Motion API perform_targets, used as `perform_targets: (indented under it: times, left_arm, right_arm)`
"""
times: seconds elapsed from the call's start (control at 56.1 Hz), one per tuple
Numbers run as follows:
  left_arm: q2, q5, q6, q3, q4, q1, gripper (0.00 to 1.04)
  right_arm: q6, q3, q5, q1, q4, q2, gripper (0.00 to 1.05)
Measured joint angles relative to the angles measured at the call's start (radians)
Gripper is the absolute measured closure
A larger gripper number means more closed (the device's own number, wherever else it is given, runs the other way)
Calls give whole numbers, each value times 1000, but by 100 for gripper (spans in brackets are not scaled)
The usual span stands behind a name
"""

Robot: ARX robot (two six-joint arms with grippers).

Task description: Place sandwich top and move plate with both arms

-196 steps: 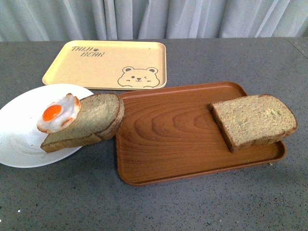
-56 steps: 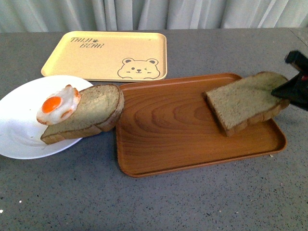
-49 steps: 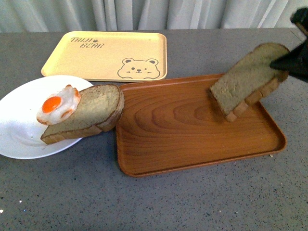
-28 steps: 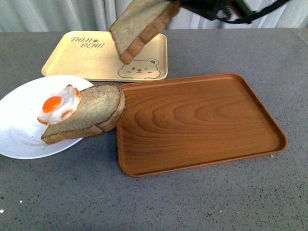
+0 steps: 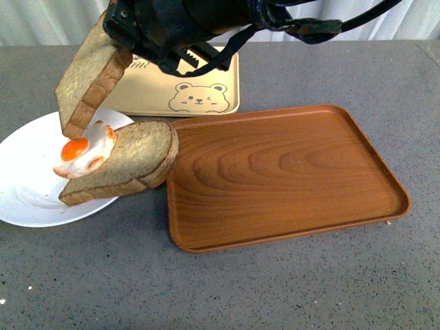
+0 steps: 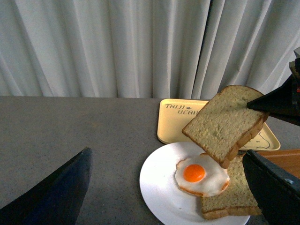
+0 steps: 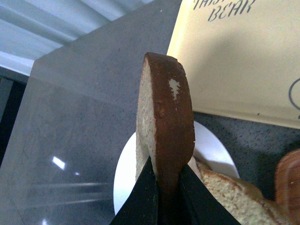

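Observation:
My right gripper (image 5: 127,38) is shut on the sandwich top (image 5: 89,79), a thick brown slice, and holds it tilted in the air just above the fried egg (image 5: 82,155). The egg lies on a thinner bread slice (image 5: 134,165) that rests on the white plate (image 5: 27,192) and overhangs its right rim. In the right wrist view the fingers (image 7: 140,197) pinch the slice's dark crust (image 7: 168,122). In the left wrist view the slice (image 6: 222,124) hangs over the egg (image 6: 201,176) and plate (image 6: 159,187). My left gripper (image 6: 168,197) is open and empty, short of the plate.
A brown wood-grain tray (image 5: 282,175) lies right of the plate, with nothing on it. A yellow bear-print tray (image 5: 185,93) lies behind, partly under my right arm. Grey tabletop (image 5: 275,289) lies in front; a white curtain (image 6: 117,47) hangs behind.
My right gripper lifted the sandwich top off the brown tray and carried it left, over the yellow tray, then down to just above the egg. The plate, egg and lower slice have stayed put.

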Motion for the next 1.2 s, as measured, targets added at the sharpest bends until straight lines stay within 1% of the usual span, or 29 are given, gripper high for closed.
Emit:
perform_targets:
  times: [0.232,0.428,0.482,0.517,0.553,0.571,0.696,0.785,0.874,0.892,1.034,1.052,1.07,1.088,1.124,1.141,1.177,1.195]
  left_arm:
    - [0,0,0,0,0,0,9]
    - [0,0,0,0,0,0,9]
    - [0,0,0,0,0,0,9]
    - [0,0,0,0,0,0,9]
    - [0,0,0,0,0,0,9]
    - [0,0,0,0,0,0,9]
    - [0,0,0,0,0,0,9]
    - [0,0,0,0,0,0,9]
    - [0,0,0,0,0,0,9]
    - [0,0,0,0,0,0,9]
    - [0,0,0,0,0,0,9]
    - [0,0,0,0,0,0,9]
    - [0,0,0,0,0,0,9]
    - [0,0,0,0,0,0,9]
    - [0,2,0,0,0,0,9]
    - [0,1,0,0,0,0,9]
    - [0,0,0,0,0,0,9]
    - [0,0,0,0,0,0,9]
  right_arm:
    - [-24,-109,16,34,8,0,102]
    - [-43,-164,33,30,8,0,102]
    - [-46,-180,33,23,8,-8,88]
    - [-47,-192,37,20,10,-16,80]
    - [-47,-207,38,16,11,-29,73]
    - [-47,-210,38,15,12,-33,72]
    - [-46,-270,43,-10,35,-124,47]
    - [-43,-346,67,-53,56,-238,24]
    - [-48,-418,96,-95,56,-325,9]
    - [-49,-426,100,-100,56,-335,8]
    - [-122,-556,166,-193,23,-524,9]
    - [-155,-578,209,-198,46,-542,10]
    - [-190,-612,282,-203,116,-564,14]
    - [-227,-632,319,-207,159,-574,15]
    - [-322,-706,443,-221,320,-609,22]
    - [-386,-742,484,-230,391,-626,26]
    - [-500,-825,539,-257,525,-671,34]
    - [-535,-854,539,-270,562,-689,38]
